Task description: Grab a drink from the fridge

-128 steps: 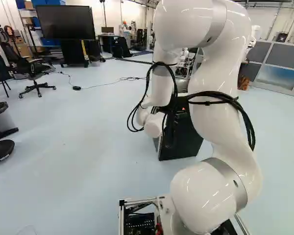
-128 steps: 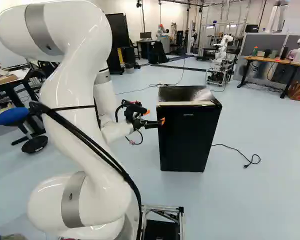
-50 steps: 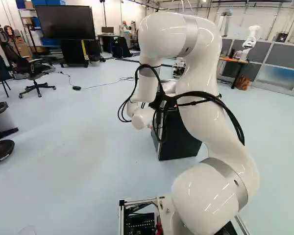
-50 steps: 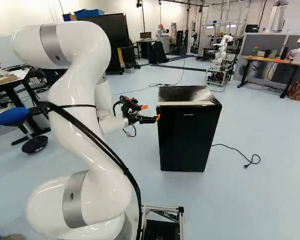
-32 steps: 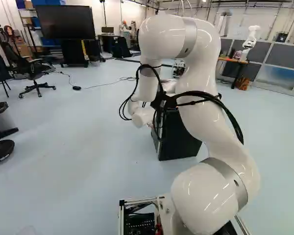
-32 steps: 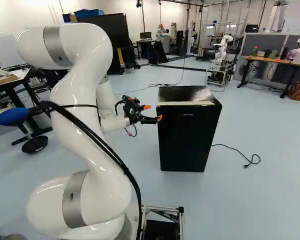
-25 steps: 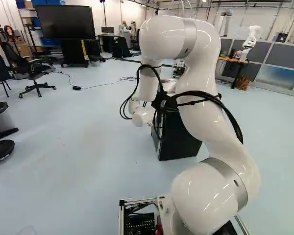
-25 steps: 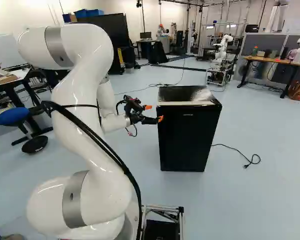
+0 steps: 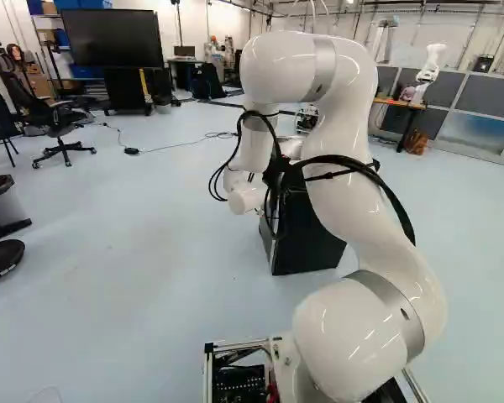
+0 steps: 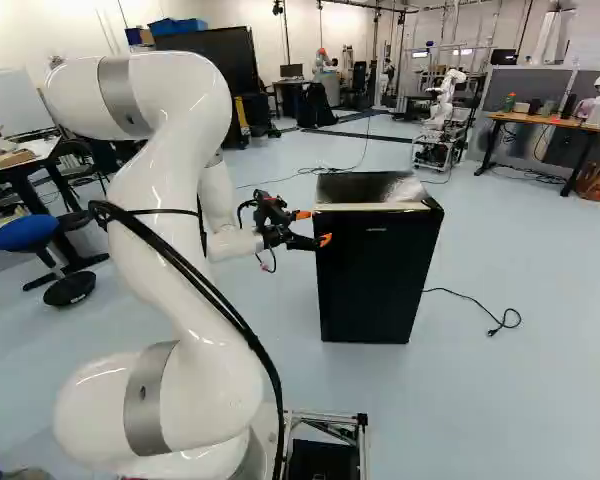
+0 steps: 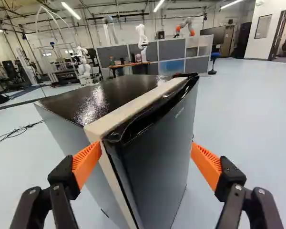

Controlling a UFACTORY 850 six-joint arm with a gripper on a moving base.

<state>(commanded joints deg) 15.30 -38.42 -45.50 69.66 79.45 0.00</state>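
Nudging gripper (image 10: 314,227) closer to fridge (image 10: 375,280) since last frame, spread wide either side of near edge of door (image 11: 157,152), holding nothing, with drink unseen, presumably inside; likely about to open door, so needs to advance, then pinch edge.

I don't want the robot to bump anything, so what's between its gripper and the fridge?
Nothing that I can see. The wrist view shows the fridge right ahead of the open gripper; I can't tell if they touch.

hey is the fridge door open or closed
Closed, it appears: in the wrist view the door lies along the cabinet's pale front edge, with no interior showing.
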